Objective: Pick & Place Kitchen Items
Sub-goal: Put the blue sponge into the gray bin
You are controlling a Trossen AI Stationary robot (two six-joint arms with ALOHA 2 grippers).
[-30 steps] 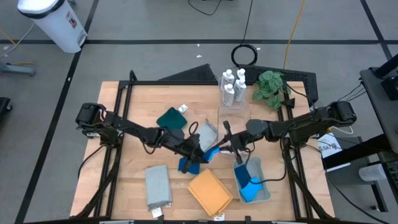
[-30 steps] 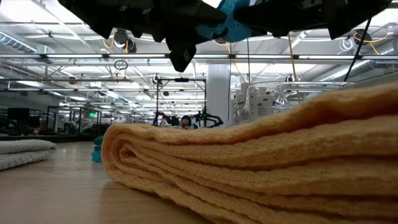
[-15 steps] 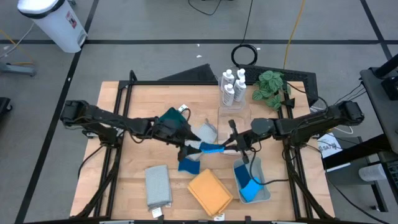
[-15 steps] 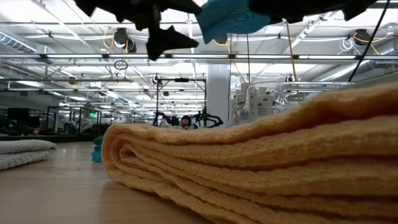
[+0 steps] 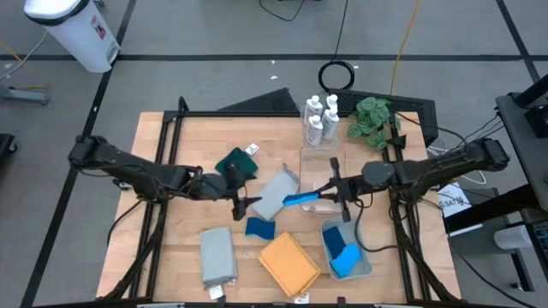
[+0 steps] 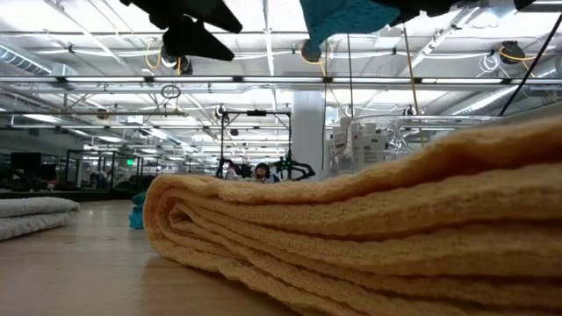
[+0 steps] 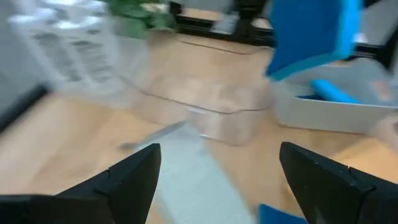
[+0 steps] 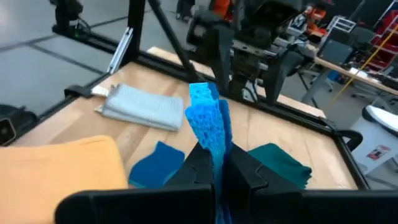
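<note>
Left claw (image 5: 241, 205) released, nothing in it, left of frame centre over the desk (image 5: 171, 248), just beside the grey cloth (image 5: 274, 193). Second blue sponge (image 5: 259, 228) flat on the desk just below it. Right claw (image 5: 329, 196) clenched on a blue sponge (image 5: 300, 199), held in the air right of centre, above the tray (image 5: 366, 263).

Overhead, table-level and two wrist views share the table (image 5: 171, 231).
</note>
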